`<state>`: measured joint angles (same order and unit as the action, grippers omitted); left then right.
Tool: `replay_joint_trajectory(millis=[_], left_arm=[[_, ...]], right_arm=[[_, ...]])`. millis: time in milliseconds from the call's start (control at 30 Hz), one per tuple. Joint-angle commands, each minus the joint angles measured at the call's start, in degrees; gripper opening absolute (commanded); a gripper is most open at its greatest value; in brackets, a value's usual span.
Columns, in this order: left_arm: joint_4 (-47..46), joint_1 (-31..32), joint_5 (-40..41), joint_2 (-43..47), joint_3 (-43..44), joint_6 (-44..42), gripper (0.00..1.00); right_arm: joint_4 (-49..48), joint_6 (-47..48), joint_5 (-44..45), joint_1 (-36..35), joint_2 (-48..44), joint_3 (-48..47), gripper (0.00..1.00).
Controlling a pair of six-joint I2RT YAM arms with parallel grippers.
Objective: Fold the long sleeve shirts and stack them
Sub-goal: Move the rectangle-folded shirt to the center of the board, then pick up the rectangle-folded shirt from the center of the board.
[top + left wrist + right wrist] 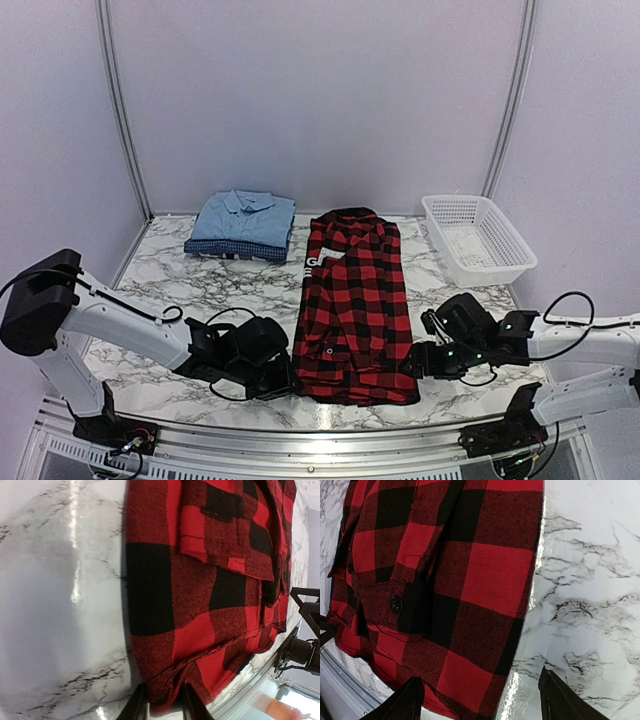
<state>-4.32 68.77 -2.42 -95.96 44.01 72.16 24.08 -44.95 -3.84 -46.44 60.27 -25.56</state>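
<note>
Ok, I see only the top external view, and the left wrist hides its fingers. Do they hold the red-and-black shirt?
Observer: No. The left wrist view shows the left gripper letting go of the near corner of the plaid shirt, cloth bunched between its fingers.
Operator: And the right side?
Observer: The right gripper is open. The shirt's other near corner lies between its fingers, unpinched; one finger hangs over the bare table.

Red, Black, Blue and White

The plaid shirt [350,310] is a red-and-black buffalo check with white block letters [316,263]. The collared shirt [245,213] is light blue, the checked shirt [237,248] dark blue. The mesh basket [478,240] is white, the marble table [190,285] white with grey veins
</note>
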Motion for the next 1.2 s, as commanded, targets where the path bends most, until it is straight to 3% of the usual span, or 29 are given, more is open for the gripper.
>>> replay_joint_trajectory(millis=[0,100,367,500,833,1167], left_arm=[[7.71,1.60,0.15,-2.55,2.56,-2.65,0.29],[10.00,1.63,1.95,-1.34,3.25,-2.99,0.33],[14.53,1.25,6.82,3.69,1.66,-4.57,0.57],[14.40,-1.29,6.28,5.04,1.91,-7.72,0.58],[-2.13,-14.47,-3.85,3.43,1.84,-15.31,0.57],[2.18,-15.03,-6.38,-3.91,7.58,-17.84,0.57]], right_arm=[[1.19,-3.28,-1.32,-0.67,-3.42,0.31,0.73],[1.92,-3.76,-2.23,-0.67,-4.66,0.70,0.70],[-1.44,-5.89,-4.98,-0.65,-5.66,4.14,0.68],[-2.78,-5.85,-4.31,-0.40,-5.37,4.68,0.68],[-11.23,-8.15,-8.37,3.09,-5.65,7.71,0.68],[-16.55,-8.10,-12.37,7.43,-4.99,10.92,0.68]])
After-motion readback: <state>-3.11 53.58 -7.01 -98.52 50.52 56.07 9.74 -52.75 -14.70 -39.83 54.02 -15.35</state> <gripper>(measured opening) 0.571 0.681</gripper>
